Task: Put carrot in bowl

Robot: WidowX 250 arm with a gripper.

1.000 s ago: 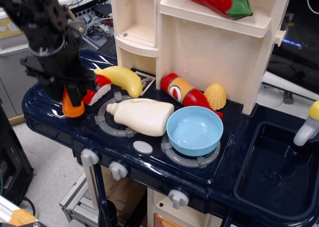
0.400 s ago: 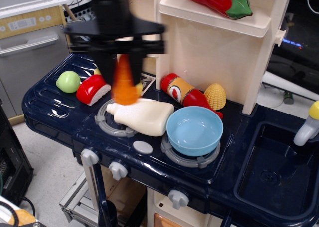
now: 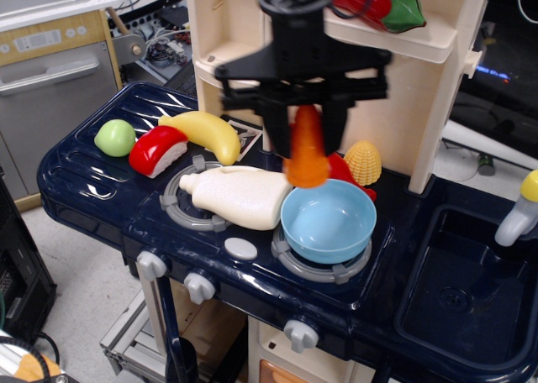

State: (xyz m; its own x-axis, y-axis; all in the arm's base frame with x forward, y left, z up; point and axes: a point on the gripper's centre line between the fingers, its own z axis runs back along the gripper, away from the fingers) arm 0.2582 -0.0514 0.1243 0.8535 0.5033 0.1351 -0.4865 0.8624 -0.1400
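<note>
My black gripper (image 3: pixel 307 118) is shut on the orange carrot (image 3: pixel 308 152) and holds it upright in the air, wide end down. The carrot hangs just above the back left rim of the light blue bowl (image 3: pixel 329 223), which sits on the right burner of the toy stove. The bowl is empty. The carrot's tip is hidden between my fingers.
A cream toy bottle (image 3: pixel 237 196) lies on the left burner beside the bowl. A yellow corn piece (image 3: pixel 363 162), a red-and-orange bottle partly hidden behind the carrot, a banana (image 3: pixel 206 133), a red piece (image 3: pixel 157 150) and a green ball (image 3: pixel 115 137) lie around. A cream shelf unit (image 3: pixel 370 64) stands behind; a sink (image 3: pixel 471 291) is right.
My gripper has carried the carrot from the stove's left edge up and to the right, over the cream bottle, to above the bowl's rim. The green ball has come into view.
</note>
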